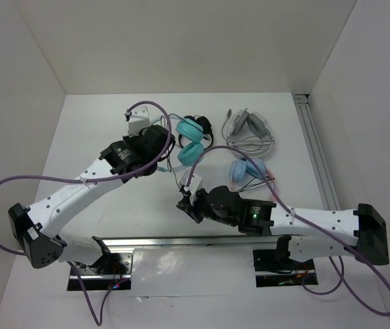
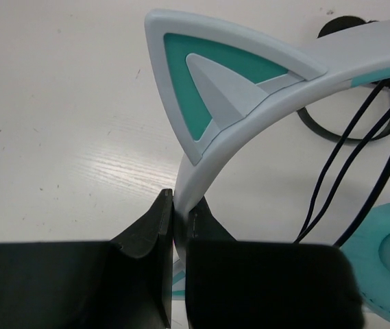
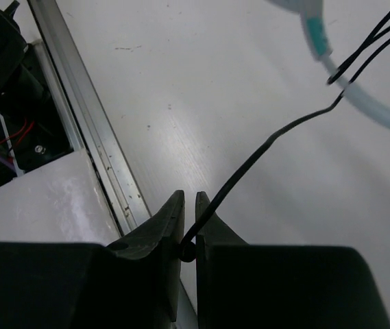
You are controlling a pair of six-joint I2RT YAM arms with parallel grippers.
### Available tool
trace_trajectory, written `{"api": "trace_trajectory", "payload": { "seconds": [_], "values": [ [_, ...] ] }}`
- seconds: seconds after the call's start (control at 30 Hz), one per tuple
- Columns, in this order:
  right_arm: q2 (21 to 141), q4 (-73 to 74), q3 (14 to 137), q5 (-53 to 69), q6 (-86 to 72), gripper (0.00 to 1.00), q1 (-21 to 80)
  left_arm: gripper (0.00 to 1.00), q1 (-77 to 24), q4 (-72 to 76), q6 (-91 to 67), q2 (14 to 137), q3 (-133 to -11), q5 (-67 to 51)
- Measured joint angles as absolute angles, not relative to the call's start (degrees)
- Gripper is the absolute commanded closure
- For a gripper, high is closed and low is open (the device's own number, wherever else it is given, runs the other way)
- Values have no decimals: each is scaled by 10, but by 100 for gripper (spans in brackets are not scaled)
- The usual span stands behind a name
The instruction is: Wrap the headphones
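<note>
Two-armed wrapping of a headset cable, shown from the near edge outward. Nearest the bases, a metal rail (image 1: 201,240) was seen along the front of the table (image 1: 78,123). Just beyond it the right claw (image 3: 188,205) was clenched on the thin black cable (image 3: 263,147); the cable was pinched between the fingertips and was led up and away, clear of the table, toward the headphones (image 1: 191,140). Farther out and to the left, the left claw (image 2: 179,205) was clamped on the white headband just below one cat ear (image 2: 208,75), so that the band was held upright. The headphones were thus located near the middle of the table, between the two claws, with a teal ear cushion (image 2: 386,267) beside the left claw's fingers. Two or three strands of cable were seen hanging past the band in the left wrist view, which suggested that some winding had been started; the number of turns could not be told. A long free run of cable was stretched out to the right claw, so most of the wrapping was judged not yet done, and the end not yet tucked in. Beyond lay the black headphones (image 1: 201,123); to the right, well apart, the pink-and-blue pair (image 1: 246,171) and a grey pair (image 1: 249,127).
</note>
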State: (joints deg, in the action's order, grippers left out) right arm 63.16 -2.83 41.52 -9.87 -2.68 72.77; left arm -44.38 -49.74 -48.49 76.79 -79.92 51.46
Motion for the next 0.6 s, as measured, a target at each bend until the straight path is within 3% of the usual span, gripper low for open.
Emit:
{"api": "trace_trajectory", "payload": {
  "seconds": [0.6],
  "values": [
    [708, 59, 498, 24, 53, 100, 729, 100, -414, -560, -523, 829, -781, 488]
  ]
}}
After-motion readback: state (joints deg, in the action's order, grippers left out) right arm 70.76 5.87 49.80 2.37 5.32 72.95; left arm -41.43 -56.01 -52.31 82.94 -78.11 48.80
